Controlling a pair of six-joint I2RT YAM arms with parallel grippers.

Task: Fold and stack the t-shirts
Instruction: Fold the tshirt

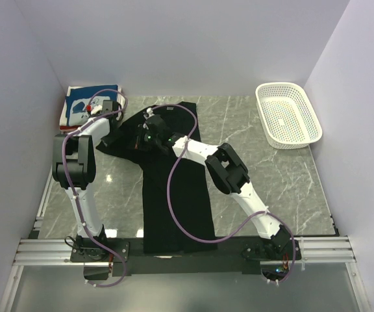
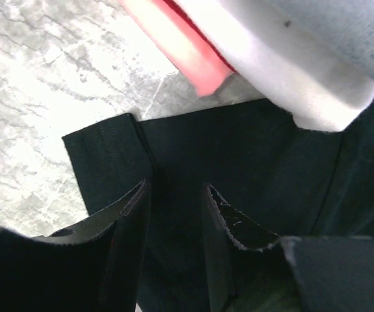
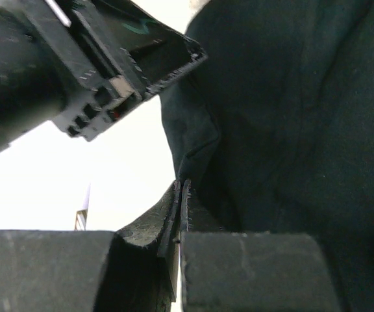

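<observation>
While the black t-shirt is laid out lengthwise down the middle of the table, bottom hem at the near edge by the arm bases, its far end is bunched up and crooked. The right gripper is clamped tight, with a thin ridge of black cloth pinched between its tips. The left gripper is held parted over the left sleeve, nothing squeezed. The sleeve hem is seen lying flat just ahead, with bare marble past it. A folded stack (blue print on top, white and red underneath) is parked in the far left corner, just beside that sleeve, so it's cramped there. Loads of open marble is left on the right, up to the basket in the far right corner.
</observation>
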